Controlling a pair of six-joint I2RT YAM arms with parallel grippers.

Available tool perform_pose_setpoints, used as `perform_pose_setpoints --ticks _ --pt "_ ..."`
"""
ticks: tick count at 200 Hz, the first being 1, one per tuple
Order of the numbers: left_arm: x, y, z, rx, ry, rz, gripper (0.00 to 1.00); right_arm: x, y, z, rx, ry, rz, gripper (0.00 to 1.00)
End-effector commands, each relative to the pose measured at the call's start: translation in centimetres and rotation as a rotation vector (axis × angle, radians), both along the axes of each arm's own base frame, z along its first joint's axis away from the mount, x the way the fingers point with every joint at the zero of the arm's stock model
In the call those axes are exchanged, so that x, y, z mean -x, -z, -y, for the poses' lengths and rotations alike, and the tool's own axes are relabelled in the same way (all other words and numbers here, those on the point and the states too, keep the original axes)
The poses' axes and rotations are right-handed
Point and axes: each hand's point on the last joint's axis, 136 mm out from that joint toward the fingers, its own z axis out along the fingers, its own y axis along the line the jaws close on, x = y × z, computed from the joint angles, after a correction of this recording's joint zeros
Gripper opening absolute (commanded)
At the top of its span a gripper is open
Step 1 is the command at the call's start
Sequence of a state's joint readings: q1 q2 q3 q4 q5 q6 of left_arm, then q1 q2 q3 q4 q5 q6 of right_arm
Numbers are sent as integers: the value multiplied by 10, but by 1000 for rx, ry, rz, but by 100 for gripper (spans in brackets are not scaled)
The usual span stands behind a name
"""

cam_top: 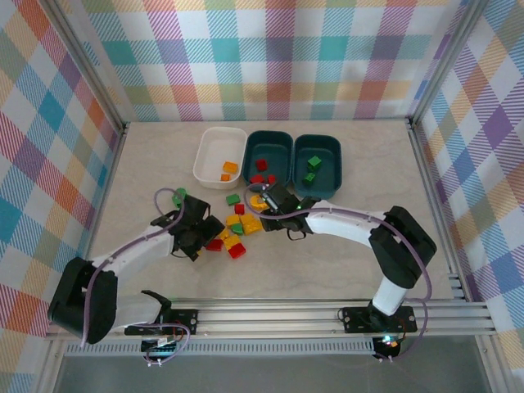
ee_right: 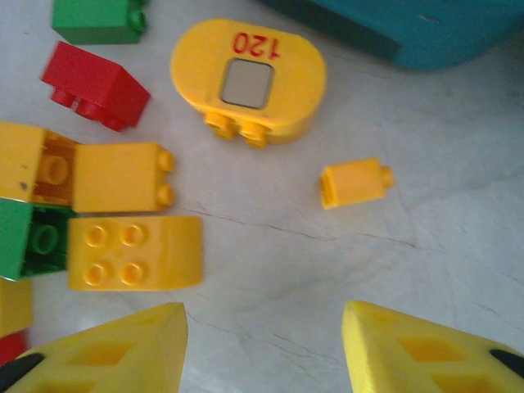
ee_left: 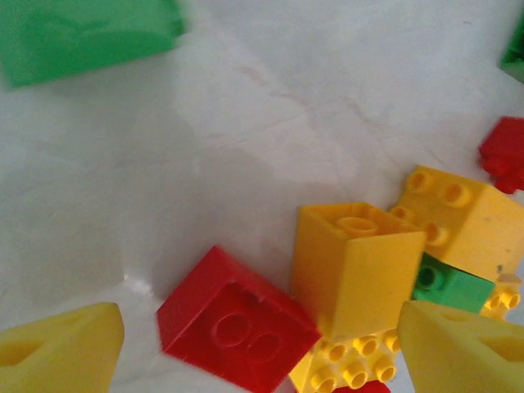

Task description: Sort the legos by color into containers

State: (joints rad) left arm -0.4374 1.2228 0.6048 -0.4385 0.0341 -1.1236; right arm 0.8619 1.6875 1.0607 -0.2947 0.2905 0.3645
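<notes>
Loose red, green and yellow legos [cam_top: 233, 229] lie in a pile in front of three containers. The white tray [cam_top: 199, 164] holds orange bricks, the middle teal tray [cam_top: 248, 151] red ones, the right teal tray [cam_top: 337, 164] green ones. My left gripper [ee_left: 262, 360] is open low over the pile's left side. A red brick [ee_left: 237, 319] lies on the table between its yellow fingertips [ee_left: 61, 352], with a tall yellow brick [ee_left: 356, 262] beside it. My right gripper [ee_right: 262, 344] is open over bare table. A small yellow brick [ee_right: 354, 182] and a rounded yellow piece marked 120 [ee_right: 248, 78] lie ahead of it.
Left of the right gripper lie yellow bricks [ee_right: 135, 252], a green brick [ee_right: 33, 240] and a red brick [ee_right: 97, 84]. A teal tray's wall [ee_right: 426, 29] is just beyond. Another green brick [ee_left: 82, 37] lies ahead of the left gripper. Checked walls enclose the table.
</notes>
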Motion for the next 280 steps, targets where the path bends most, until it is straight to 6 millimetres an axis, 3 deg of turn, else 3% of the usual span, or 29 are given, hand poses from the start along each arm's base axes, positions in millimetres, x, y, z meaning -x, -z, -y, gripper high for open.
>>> perform_pose_setpoints --ticks 1,30,61,98,122,183,280 --pt "20 7 -7 84 -267 -53 89 -8 -20 7 -36 27 90 53" --pt "22 -1 -10 181 -451 -24 90 -8 -18 21 -39 75 129 53" --pt "22 -4 -14 162 -548 -62 93 -15 -19 47 -32 196 161 52" --pt "12 5 -3 174 -560 -99 90 -19 -37 84 -109 346 229 54" --pt "3 13 6 174 -550 -122 82 -19 -43 95 -139 389 256 54" --pt "-4 29 7 123 -554 -155 75 -19 -44 93 -151 385 258 54" --pt "-22 42 19 123 -536 -175 46 -19 -45 92 -160 380 256 54"
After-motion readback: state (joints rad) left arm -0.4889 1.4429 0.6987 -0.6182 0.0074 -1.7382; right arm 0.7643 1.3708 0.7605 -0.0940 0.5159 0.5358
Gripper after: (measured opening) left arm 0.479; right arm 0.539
